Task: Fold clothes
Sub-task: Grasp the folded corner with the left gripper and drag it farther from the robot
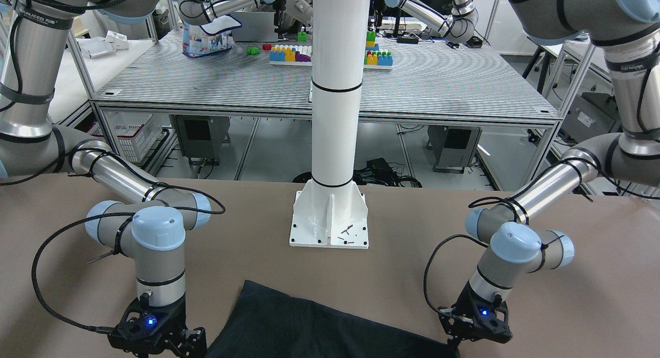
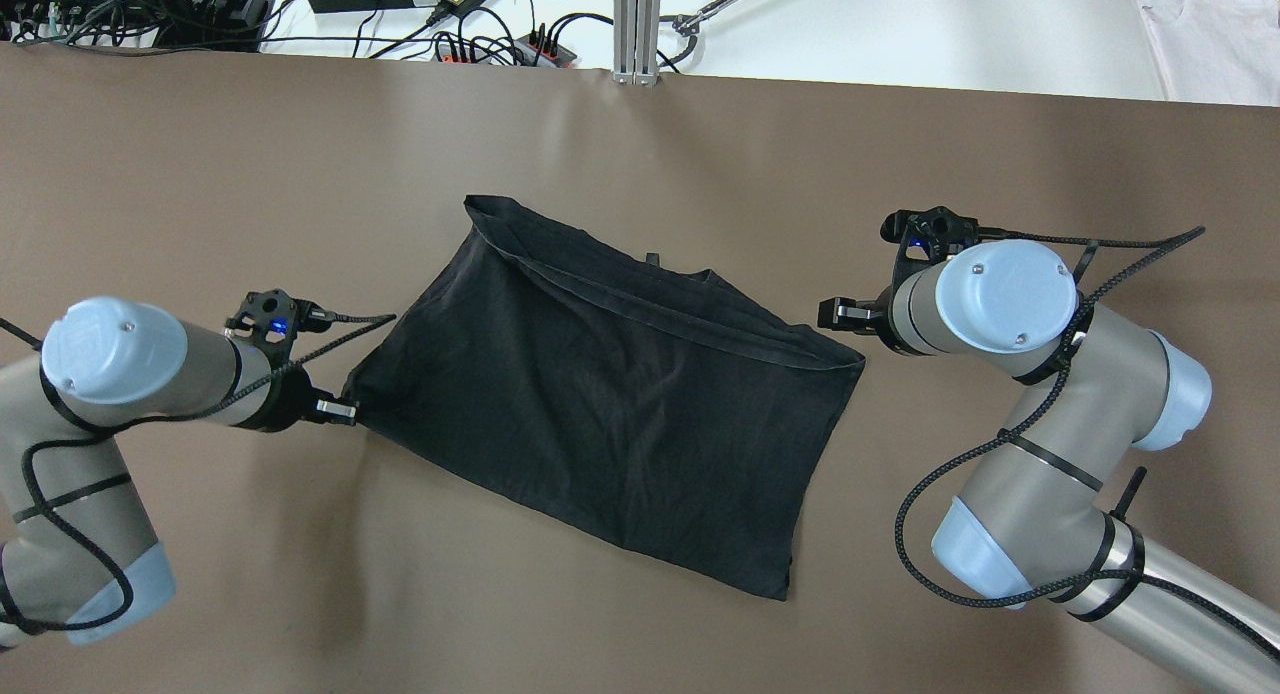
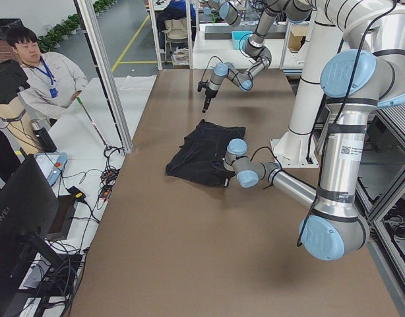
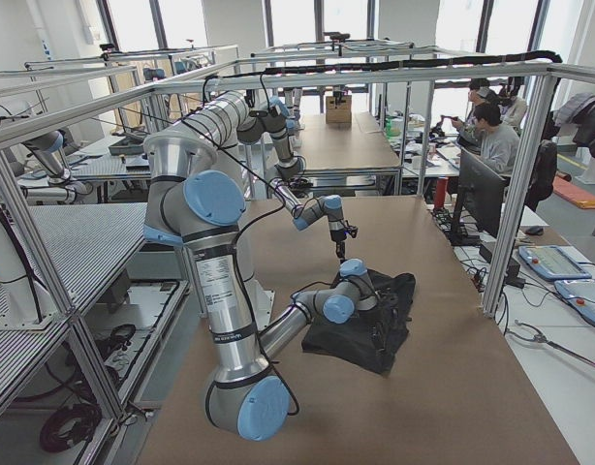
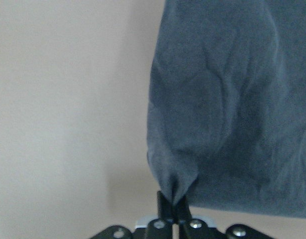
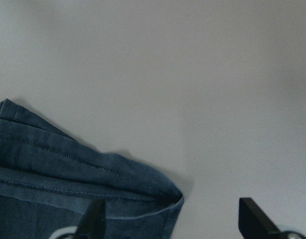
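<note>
Behind the white pillar [image 1: 335,115] stands a grey ribbed table [image 1: 464,84] bearing coloured blocks [image 1: 290,53]; bright windows [image 4: 451,24] line the far wall.

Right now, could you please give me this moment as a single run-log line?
left pincer: shut on black cloth corner | right pincer: open at opposite corner, not gripping | cloth: spread on table

I see the clothes [image 2: 610,414] as one dark, near-black fabric piece lying mostly flat on the brown table [image 2: 200,174]. It forms a skewed rectangle with soft wrinkles. Its far edge is doubled over, showing stitched hems. The corner on my left is bunched to a point, pinched by the left gripper [image 2: 348,411].
</note>
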